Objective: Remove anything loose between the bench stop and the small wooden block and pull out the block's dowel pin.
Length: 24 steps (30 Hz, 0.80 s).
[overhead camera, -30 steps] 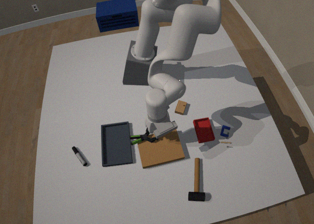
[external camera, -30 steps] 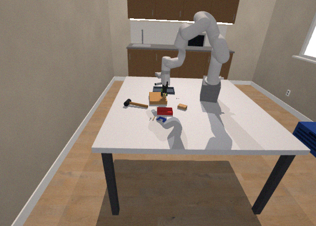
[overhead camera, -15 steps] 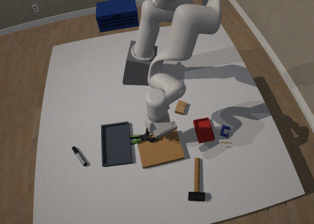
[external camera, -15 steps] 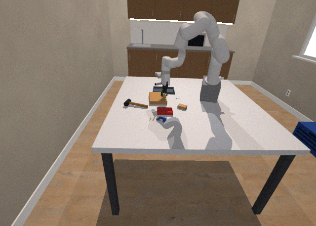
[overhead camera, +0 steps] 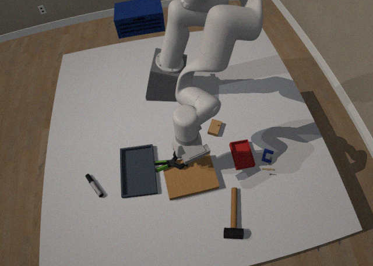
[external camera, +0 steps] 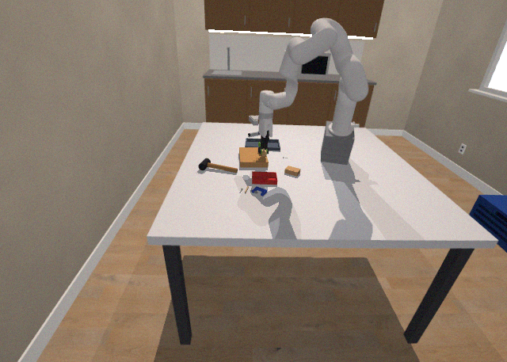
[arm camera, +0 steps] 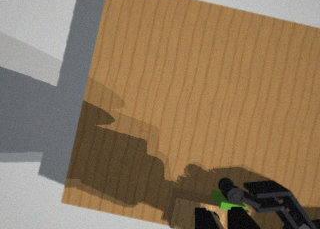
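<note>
My gripper point(overhead camera: 178, 163) is at the pin in the clamped block, beside the spring clamp point(overhead camera: 164, 164), whose green handles stick out toward the grey tray. It hangs low over the far left corner of the tan bench board point(overhead camera: 191, 177). In the wrist view the board point(arm camera: 200, 104) fills the frame and the clamp's green and black parts point(arm camera: 232, 198) show at the bottom edge. Another small wooden block point(overhead camera: 214, 127) lies on the table behind the board, apart from it. A dowel pin point(overhead camera: 268, 169) lies on the table right of the red bin. The bench stop is hidden under my hand.
A grey tray point(overhead camera: 138, 170) lies left of the board. A red bin point(overhead camera: 242, 154), a blue C-shaped piece point(overhead camera: 264, 155) and a small screw point(overhead camera: 272, 174) lie to the right. A hammer point(overhead camera: 233, 213) lies in front, a marker point(overhead camera: 94, 185) far left, a blue toolbox point(overhead camera: 139, 16) at the back.
</note>
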Tool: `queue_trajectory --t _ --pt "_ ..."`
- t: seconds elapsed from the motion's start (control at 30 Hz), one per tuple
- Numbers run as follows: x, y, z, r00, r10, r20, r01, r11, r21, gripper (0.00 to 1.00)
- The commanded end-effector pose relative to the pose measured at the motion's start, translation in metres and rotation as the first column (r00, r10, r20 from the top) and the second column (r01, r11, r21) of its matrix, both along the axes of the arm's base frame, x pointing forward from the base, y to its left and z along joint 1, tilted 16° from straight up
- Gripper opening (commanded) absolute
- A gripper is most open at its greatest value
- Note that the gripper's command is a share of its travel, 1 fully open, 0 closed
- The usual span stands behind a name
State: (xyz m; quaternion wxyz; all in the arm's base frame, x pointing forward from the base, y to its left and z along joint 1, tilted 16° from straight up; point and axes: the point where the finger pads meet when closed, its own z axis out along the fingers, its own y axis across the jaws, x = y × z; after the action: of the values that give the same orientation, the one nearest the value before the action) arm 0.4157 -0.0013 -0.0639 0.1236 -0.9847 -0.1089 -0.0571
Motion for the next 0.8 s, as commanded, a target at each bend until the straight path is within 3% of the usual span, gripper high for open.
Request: queue_trajectory --t 0.0,0.77 --pt "0.0016 -0.0004 0.0012 1.0 -0.007 0.002 0.007 1.0 0.0 0.0" --pt "0.0016 -0.0004 0.0013 1.0 -0.021 -0.002 0.021 1.0 0.001 0.0"
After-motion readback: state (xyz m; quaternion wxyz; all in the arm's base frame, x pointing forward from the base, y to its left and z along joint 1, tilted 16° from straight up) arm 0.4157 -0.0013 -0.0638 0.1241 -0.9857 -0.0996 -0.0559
